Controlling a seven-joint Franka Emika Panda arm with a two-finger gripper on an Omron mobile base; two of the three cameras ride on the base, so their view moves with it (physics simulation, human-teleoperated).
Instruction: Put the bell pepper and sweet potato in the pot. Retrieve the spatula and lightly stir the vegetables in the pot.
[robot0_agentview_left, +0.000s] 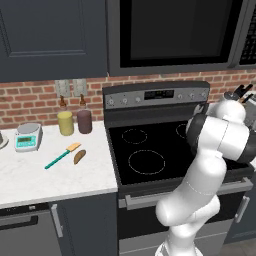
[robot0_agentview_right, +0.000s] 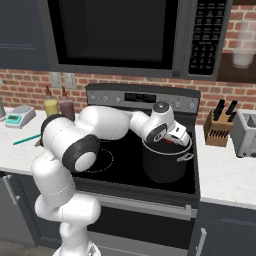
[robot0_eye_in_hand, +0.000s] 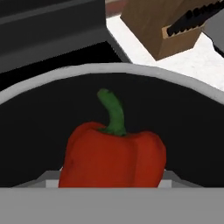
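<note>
My pincer (robot0_agentview_right: 171, 140) hung at the rim of the one pot (robot0_agentview_right: 165, 167), spread wide around the one bell pepper (robot0_eye_in_hand: 113, 157), which the hand view showed stem-up against the pot's dark interior, with the knife block (robot0_eye_in_hand: 168, 26) beyond. The left base view showed the one sweet potato (robot0_agentview_left: 79, 156) and one spatula (robot0_agentview_left: 62, 155) lying side by side on the counter (robot0_agentview_left: 30, 175) left of the stove (robot0_agentview_left: 150, 150), near two canisters (robot0_agentview_left: 75, 122) and one scale (robot0_agentview_left: 27, 136). My arm (robot0_agentview_right: 100, 125) reached rightward across the stove, wrist bent down over the pot.
</note>
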